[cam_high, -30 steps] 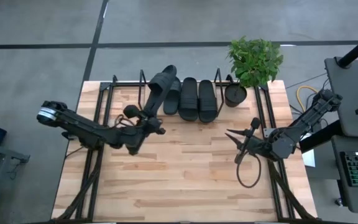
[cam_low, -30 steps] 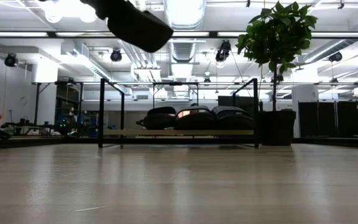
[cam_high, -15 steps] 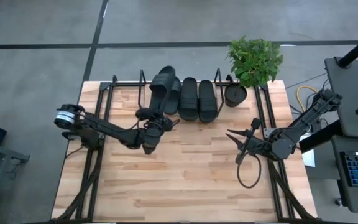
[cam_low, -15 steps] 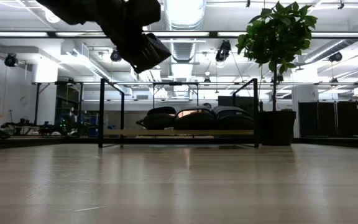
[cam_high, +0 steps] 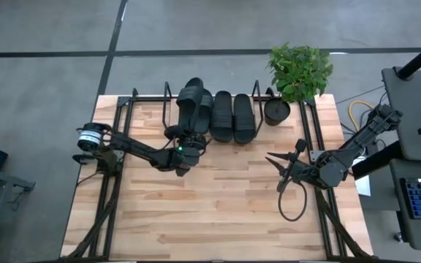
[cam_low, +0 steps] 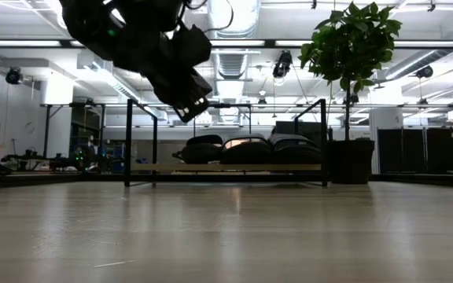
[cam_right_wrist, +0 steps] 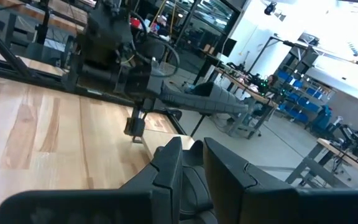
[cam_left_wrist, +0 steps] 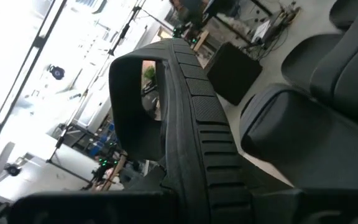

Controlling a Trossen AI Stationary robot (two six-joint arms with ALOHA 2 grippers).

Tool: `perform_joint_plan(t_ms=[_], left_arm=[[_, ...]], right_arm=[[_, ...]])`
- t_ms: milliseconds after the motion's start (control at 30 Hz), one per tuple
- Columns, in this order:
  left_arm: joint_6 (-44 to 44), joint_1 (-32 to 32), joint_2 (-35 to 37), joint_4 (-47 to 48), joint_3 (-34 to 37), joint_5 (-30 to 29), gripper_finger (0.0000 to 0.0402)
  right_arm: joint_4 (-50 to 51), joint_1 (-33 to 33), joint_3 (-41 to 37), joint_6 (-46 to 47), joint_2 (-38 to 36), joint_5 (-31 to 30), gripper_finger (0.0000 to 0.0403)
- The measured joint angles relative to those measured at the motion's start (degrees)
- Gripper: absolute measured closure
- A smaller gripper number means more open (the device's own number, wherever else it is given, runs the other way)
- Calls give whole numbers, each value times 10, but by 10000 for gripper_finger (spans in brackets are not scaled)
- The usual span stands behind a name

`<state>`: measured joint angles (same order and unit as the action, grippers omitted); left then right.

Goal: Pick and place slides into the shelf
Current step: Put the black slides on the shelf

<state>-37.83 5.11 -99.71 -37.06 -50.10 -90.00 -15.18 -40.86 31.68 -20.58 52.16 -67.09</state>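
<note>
My left gripper (cam_high: 186,140) is shut on one black slide (cam_high: 193,102), which stretches away from it toward the far edge, over the left end of the shelf (cam_low: 163,167). Three more black slides (cam_high: 225,115) lie side by side on the shelf board between its black wire uprights; the low view shows them too (cam_low: 246,149). In the low view the left gripper (cam_low: 171,67) hangs high above the shelf's left part. My right gripper (cam_high: 273,172) waits open over the table's right side, touching nothing. My left gripper pinches the slide's sole at its near end (cam_left_wrist: 207,180) between the two fingers, coming level from the table's near-left side, along the slide's length. The slide is lifted clear. Its ribbed sole faces the wrist camera and its strap (cam_left_wrist: 132,106) sticks out to one side.
A black pot with a green plant (cam_high: 278,109) stands just right of the shelf at the far edge. A dark cable loop (cam_high: 292,208) lies under the right arm. Bare wooden tabletop (cam_high: 210,204) spreads across the middle and the near side.
The left gripper has moved right, nearer the shelf, and has come down. The held slide has swung from a slant until it points straight at the far edge, beside the three on the shelf. The right arm has kept still.
</note>
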Motion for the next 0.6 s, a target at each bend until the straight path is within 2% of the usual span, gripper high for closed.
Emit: perform_joint_plan(t_ms=[167,400,500,600], left_arm=[[-25,-2,-15,4,2,0,367],[-127,11,-15,2,3,1,368],[-157,18,-14,9,3,28,368],[-224,22,-14,22,3,89,368]], right_arm=[[0,0,0,-7,0,0,346],[-12,15,14,-134,0,-2,346],[-14,31,40,-171,1,-1,337],[-10,52,76,-187,2,0,309]])
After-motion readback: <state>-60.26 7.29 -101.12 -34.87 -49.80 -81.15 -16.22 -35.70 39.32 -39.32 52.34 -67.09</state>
